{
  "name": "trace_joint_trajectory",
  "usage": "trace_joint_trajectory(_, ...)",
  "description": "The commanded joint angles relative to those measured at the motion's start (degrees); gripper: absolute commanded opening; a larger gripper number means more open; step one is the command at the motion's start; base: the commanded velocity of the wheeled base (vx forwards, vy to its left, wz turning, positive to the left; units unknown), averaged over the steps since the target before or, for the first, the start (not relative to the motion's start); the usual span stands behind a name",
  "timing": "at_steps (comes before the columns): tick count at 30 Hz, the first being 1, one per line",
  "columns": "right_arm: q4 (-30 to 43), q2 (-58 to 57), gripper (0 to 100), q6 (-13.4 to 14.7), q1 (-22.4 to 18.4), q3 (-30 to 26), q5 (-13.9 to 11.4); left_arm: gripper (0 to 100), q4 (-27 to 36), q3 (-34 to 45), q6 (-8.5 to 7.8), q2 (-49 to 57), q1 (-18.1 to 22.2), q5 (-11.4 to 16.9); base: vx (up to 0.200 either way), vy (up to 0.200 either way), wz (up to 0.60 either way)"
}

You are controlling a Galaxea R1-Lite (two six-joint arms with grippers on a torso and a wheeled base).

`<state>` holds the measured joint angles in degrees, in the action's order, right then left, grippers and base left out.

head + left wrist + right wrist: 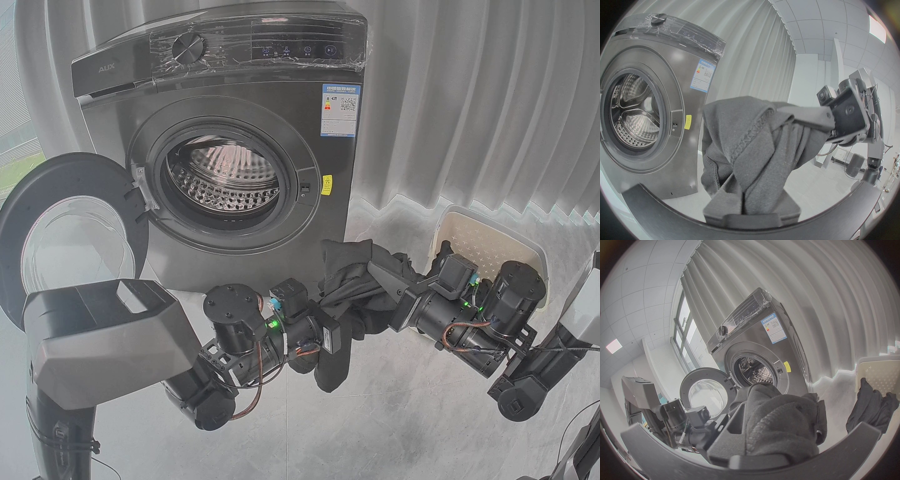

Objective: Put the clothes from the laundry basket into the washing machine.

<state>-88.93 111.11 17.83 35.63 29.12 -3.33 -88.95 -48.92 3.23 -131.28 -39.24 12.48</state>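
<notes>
A dark grey garment (pixel 350 284) hangs bunched in the air between both arms, low in front of the washing machine (pixel 219 125). My left gripper (pixel 753 207) is shut on its lower folds (pixel 750 150). From the basket side, my right gripper (pixel 381 275) is shut on the garment's upper part (pixel 781 421), and the cloth hides one of its fingers. The round door (pixel 69 225) is swung open to the left and the steel drum (pixel 222 172) looks bare. The cream laundry basket (pixel 500 240) stands on the floor at the right with black clothes (pixel 872 408) in it.
White curtains (pixel 487 94) hang behind the machine and the basket. Pale tiled floor (pixel 387 412) lies below the arms. The open door juts out on the left side of the drum opening.
</notes>
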Motion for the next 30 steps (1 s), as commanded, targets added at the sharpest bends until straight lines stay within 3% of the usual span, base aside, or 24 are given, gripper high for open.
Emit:
trace_joint_trajectory(1,0.1,0.9,0,0.0,-0.5,-0.4,0.2,0,-0.3,0.4,0.02,2.0,0.2,-0.9,0.000,0.000,0.00)
trace_joint_trajectory(19,0.1,0.9,0,-0.1,-0.1,-0.7,0.1,0,-0.3,1.4,0.11,4.4,1.0,-1.3,0.000,0.000,0.00)
trace_joint_trajectory(20,0.1,0.9,100,-0.1,-0.1,-0.7,0.1,0,-0.3,1.4,0.11,4.4,1.0,-1.3,0.000,0.000,0.00)
trace_joint_trajectory(30,0.1,0.6,100,-0.5,-3.0,-2.8,0.5,0,-0.3,2.9,0.11,5.0,1.0,-1.3,0.000,0.000,0.00)
